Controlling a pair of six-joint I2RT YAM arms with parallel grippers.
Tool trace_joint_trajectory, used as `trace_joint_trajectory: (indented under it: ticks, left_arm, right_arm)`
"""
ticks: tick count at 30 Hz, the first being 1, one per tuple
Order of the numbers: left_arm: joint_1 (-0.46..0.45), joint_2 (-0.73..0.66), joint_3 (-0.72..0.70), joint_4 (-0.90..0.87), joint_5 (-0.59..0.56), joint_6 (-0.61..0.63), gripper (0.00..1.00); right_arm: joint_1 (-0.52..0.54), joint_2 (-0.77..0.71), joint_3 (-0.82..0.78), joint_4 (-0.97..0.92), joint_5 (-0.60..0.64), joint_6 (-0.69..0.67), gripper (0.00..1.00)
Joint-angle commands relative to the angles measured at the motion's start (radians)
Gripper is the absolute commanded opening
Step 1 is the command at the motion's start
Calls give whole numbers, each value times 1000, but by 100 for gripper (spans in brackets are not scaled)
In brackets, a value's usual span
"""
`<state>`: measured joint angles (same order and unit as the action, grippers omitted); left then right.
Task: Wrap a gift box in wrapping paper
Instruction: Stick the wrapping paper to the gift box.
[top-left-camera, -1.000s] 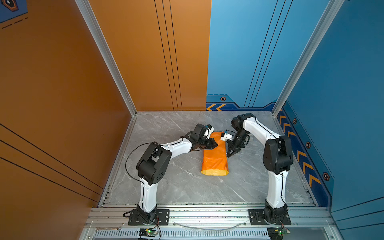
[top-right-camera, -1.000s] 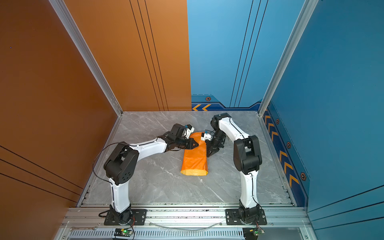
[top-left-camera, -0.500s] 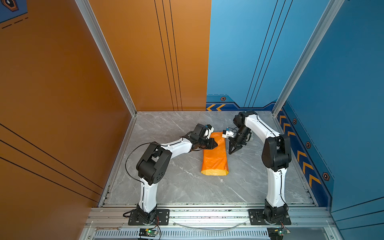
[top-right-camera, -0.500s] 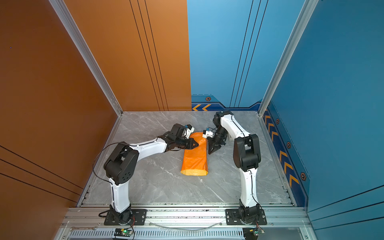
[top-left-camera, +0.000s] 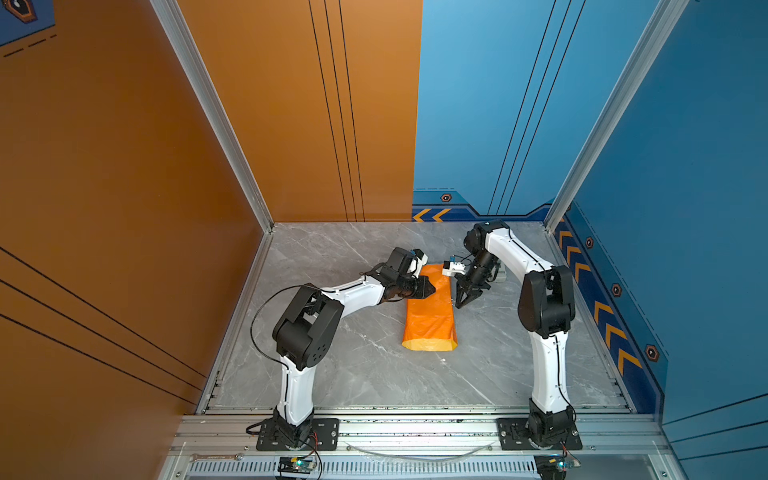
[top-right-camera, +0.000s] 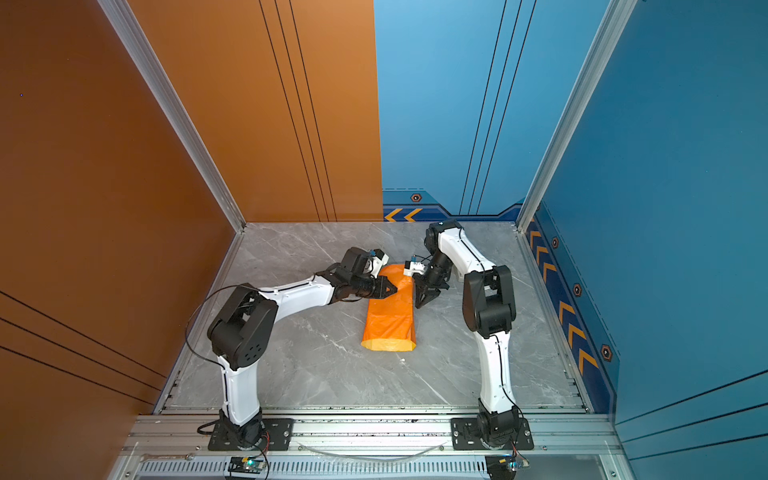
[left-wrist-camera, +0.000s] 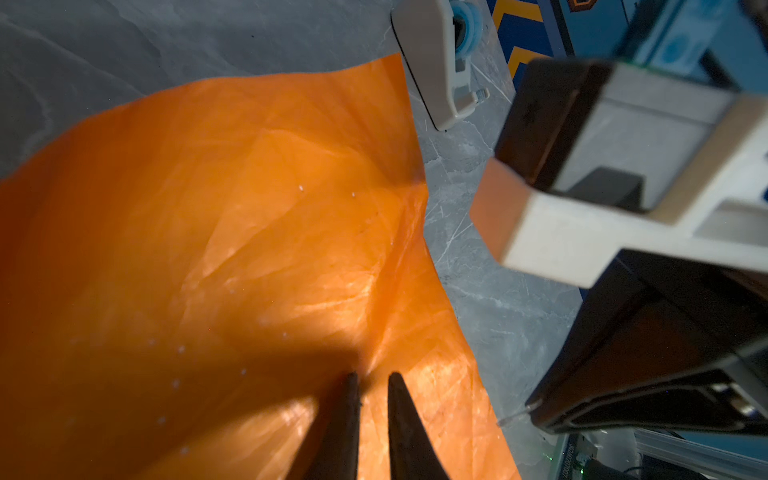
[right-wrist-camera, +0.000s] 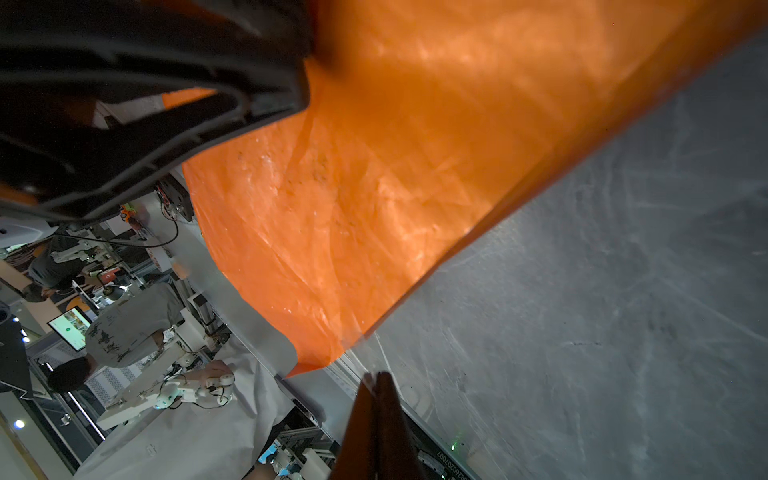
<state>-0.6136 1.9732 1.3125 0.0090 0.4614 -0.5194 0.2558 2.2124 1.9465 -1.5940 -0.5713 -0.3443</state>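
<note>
Overhead, in both top views: wrapping paper (top-left-camera: 430, 316), orange face out, folded into a long bundle mid-table (top-left-camera: 353, 361). The left gripper (top-left-camera: 432, 286) sits on its far end, the right gripper (top-left-camera: 459, 304) just beside its edge.

Left wrist: fingers (left-wrist-camera: 347, 415) a slit apart, tips on the paper; whether they pinch it cannot be told. Tape dispenser (left-wrist-camera: 436, 62) near the sheet's corner.

Right wrist: claw clenched, empty, near the paper's edge.
</note>
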Motion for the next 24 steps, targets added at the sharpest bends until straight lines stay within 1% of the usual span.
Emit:
trace_joint_trajectory:
  ticks: [1,17,24]
  left_arm:
    - [-6,51,-36,-98,-40,19,17]
    - [-3,47,-44,-97,-43,21,17]
    - [-1,43,-47,-96,-45,21,17]
  right_arm:
    - [-6,26,26,-43,-1,-23,0]
    - [-10,82,56,-48,8,-16,0]
    - [-2,99,77,-40,12,-14,7]
